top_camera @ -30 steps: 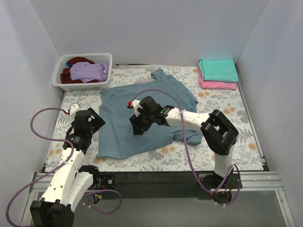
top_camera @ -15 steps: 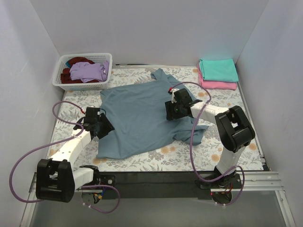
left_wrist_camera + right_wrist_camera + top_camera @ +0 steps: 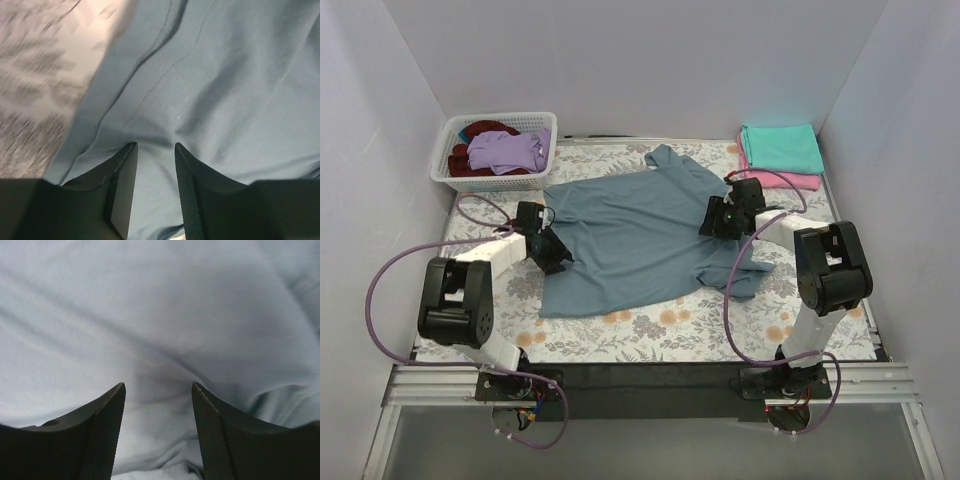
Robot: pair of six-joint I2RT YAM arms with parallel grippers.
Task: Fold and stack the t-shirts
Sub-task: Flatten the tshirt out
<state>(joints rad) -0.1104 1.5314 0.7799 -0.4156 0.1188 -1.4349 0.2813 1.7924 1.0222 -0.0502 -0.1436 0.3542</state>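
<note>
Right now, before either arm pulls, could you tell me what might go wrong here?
The left tool straddles only a small ridge near the edge of the blue-grey t-shirt, so the cloth may slip out. The right tool stands open near the folded teal t-shirt; a wide sweep could knock that stack.

Likely a lab: plain white enclosure (image 3: 620, 60) around floral table (image 3: 640, 325).
</note>
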